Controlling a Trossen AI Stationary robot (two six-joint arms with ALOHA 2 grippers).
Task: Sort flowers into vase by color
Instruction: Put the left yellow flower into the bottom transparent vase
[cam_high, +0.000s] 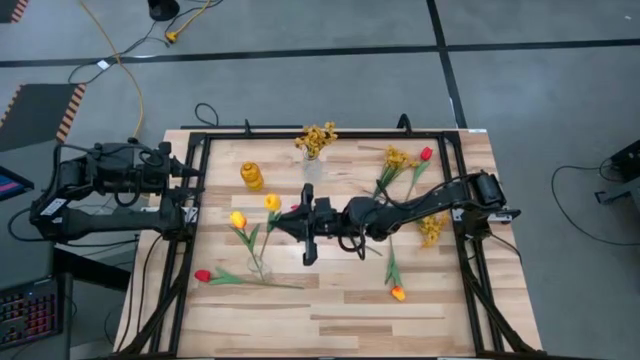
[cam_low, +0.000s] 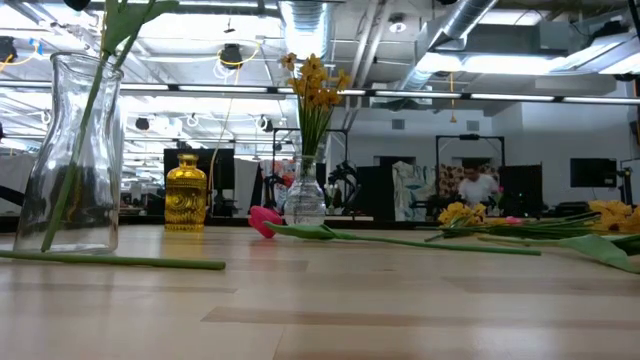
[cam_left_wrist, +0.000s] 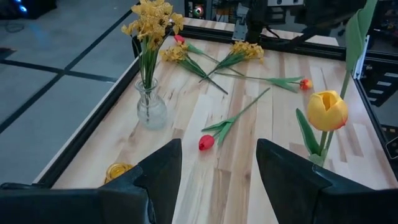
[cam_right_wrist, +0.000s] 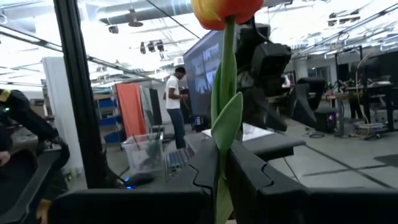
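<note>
A yellow-orange tulip (cam_right_wrist: 225, 9) is pinched at its stem by the right gripper (cam_right_wrist: 222, 163) above mid-table; light and limp, it is best gripped low. The left gripper (cam_left_wrist: 219, 168) is parked, fingers spread

A little gold jar (cam_high: 251, 176) sits on the wooden table (cam_high: 340, 310) near the back-left corner. Yellow cable (cam_high: 125, 70) snakes across the floor, and a person (cam_right_wrist: 175, 102) in a white shirt stands in the background.
</note>
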